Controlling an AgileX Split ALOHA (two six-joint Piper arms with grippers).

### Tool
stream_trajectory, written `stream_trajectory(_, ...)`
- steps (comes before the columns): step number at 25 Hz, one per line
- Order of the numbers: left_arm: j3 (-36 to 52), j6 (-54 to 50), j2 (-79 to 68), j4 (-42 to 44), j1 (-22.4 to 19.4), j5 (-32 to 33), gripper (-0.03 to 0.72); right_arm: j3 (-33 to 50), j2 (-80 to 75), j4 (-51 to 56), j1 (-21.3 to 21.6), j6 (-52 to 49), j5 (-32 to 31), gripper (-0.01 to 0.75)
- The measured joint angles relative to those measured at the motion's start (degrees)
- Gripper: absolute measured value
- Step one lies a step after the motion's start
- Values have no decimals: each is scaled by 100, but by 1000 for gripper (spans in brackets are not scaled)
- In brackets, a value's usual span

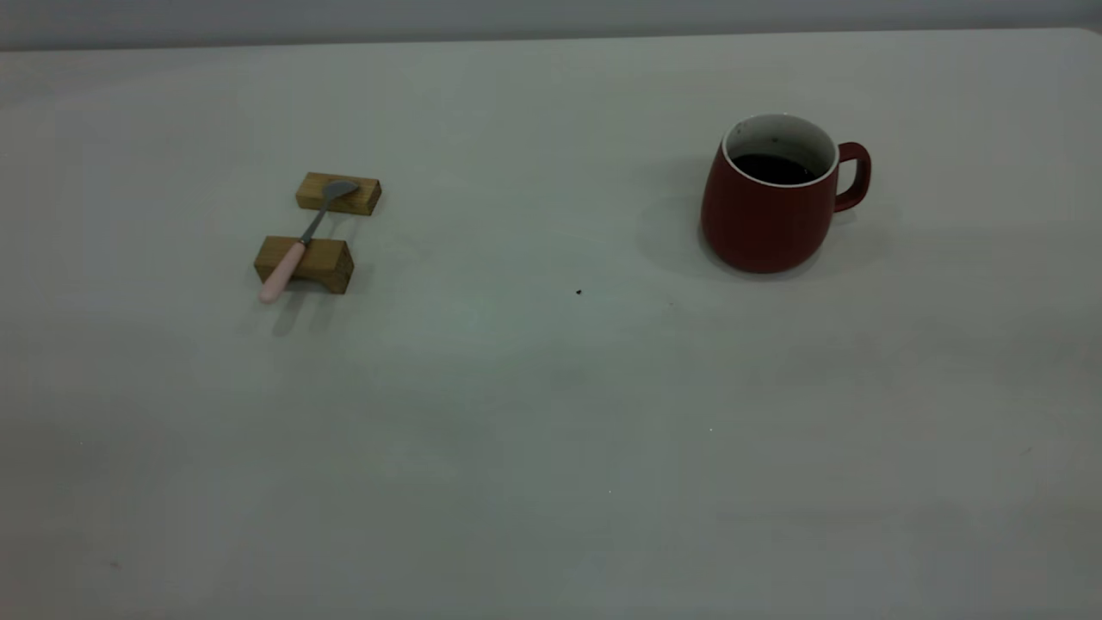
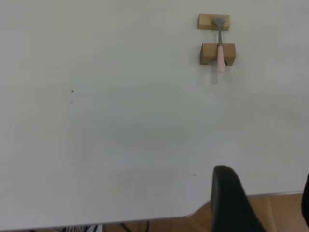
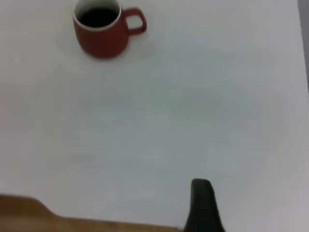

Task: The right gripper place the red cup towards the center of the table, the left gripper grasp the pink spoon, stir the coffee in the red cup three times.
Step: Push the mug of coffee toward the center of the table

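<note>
The red cup [image 1: 764,220] stands upright at the right of the table [image 1: 551,413], handle pointing right, with dark coffee [image 1: 773,168] inside. The pink spoon [image 1: 297,245] lies at the left across two tan wooden blocks, bowl on the far one. No gripper appears in the exterior view. In the left wrist view my left gripper [image 2: 268,203] hangs open at the table's near edge, far from the spoon [image 2: 220,48]. In the right wrist view one dark finger [image 3: 202,205] of my right gripper shows near the table edge, far from the cup [image 3: 101,38].
The far wooden block [image 1: 338,193] and the near one [image 1: 318,263] hold the spoon off the tabletop. A tiny dark speck [image 1: 578,292] marks the middle of the table. Brown floor [image 2: 270,217] shows beyond the table's near edge.
</note>
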State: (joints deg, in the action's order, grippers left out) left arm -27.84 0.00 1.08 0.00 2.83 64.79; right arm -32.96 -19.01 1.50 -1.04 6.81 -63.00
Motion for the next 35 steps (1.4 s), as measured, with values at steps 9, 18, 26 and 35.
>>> stream_trajectory(9, 0, 0, 0, 0, 0, 0, 432, -903, -3277, 127, 0, 1456, 1315, 593)
stream_trajectory(18, 0, 0, 0, 0, 0, 0, 432, -1644, -6110, 1692, 0, 4874, 2541, 593)
stream_trajectory(26, 0, 0, 0, 0, 0, 0, 432, -2569, -8154, 2122, -91, 6228, 2869, 593)
stream_trajectory(35, 0, 0, 0, 0, 0, 0, 432, -4012, -9949, 1982, -311, 6807, 3083, 593)
